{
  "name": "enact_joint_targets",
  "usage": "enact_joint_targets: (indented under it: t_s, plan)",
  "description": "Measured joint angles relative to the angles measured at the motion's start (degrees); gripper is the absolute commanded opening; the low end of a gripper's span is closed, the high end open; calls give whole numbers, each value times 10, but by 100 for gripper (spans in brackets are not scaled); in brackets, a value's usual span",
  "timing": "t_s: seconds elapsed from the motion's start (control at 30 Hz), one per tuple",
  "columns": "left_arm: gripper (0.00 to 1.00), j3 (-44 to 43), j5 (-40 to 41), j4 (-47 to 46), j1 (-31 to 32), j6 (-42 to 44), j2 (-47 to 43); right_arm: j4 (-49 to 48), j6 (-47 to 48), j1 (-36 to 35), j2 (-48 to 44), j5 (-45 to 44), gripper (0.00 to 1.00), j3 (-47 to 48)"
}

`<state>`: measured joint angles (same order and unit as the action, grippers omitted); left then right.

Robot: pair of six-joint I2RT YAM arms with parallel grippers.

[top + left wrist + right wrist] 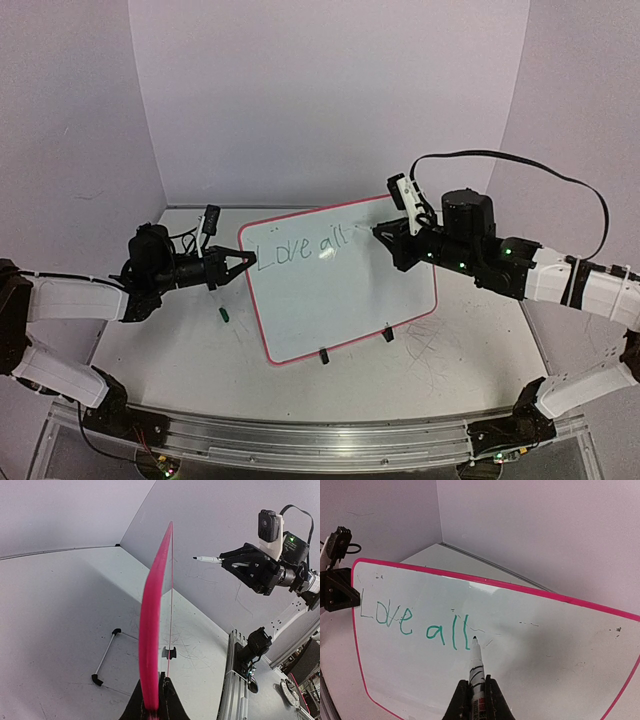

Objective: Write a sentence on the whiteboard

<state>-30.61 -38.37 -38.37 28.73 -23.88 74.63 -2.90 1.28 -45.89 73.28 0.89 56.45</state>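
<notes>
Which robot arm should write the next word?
Right. The right gripper holds the marker, tip just after "Love all" on the whiteboard. The left gripper is busy pinching the whiteboard's edge.

Pale lilac walls (pixel 330 90) box in the scuffed white tabletop (pixel 175 345) on three sides; a metal rail (pixel 300 440) lines its near edge

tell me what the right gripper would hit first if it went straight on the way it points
The marker in the right gripper would meet the whiteboard first, just right of the green "all"; how near its tip is now is unclear.
</notes>
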Motion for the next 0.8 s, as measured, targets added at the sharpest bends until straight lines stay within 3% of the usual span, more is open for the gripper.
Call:
enact_joint_targets:
  t_s: [0.8]
  plan:
    - [0, 0, 0, 9, 0, 4, -4, -5, 6, 0, 9, -11, 0, -10]
